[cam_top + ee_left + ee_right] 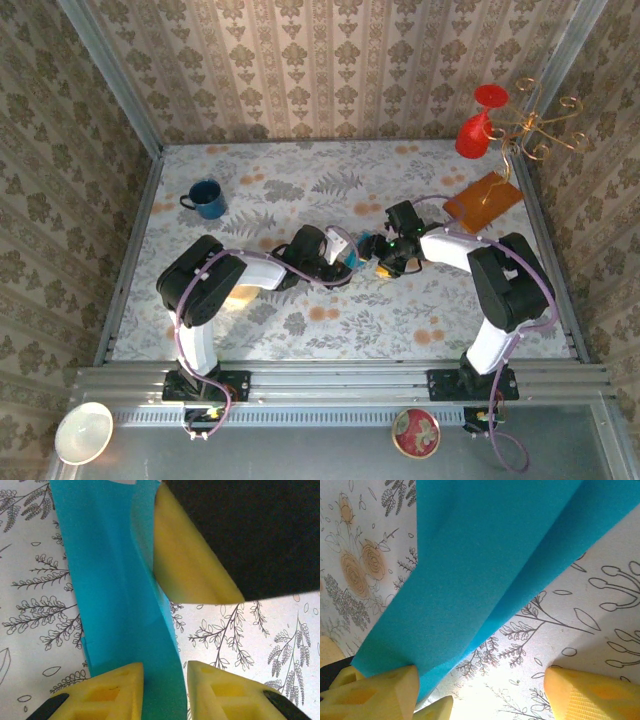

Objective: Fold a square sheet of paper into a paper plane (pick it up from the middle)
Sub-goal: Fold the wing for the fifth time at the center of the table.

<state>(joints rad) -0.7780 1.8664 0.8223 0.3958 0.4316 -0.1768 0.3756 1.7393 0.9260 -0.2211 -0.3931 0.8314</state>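
The teal-blue sheet of paper (115, 595) is folded into a long creased shape, much like the body of a paper plane, and lies on the flowered table (300, 330) at its middle. The paper (352, 259) shows as a small blue patch where both arms meet. My left gripper (165, 692) stands slightly open with the folded paper running through the gap between its yellow fingers (117, 690). My right gripper (485, 695) is wide open; its left finger (385, 690) touches the paper (485, 555), its right finger (592, 695) is off it. The right gripper's finger (185, 565) rests against the paper's edge.
A blue mug (205, 198) stands at the back left. An orange-brown sheet (483, 200) lies at the back right under a gold wire stand (535, 130) with a red goblet (478, 128). Metal rails edge the table.
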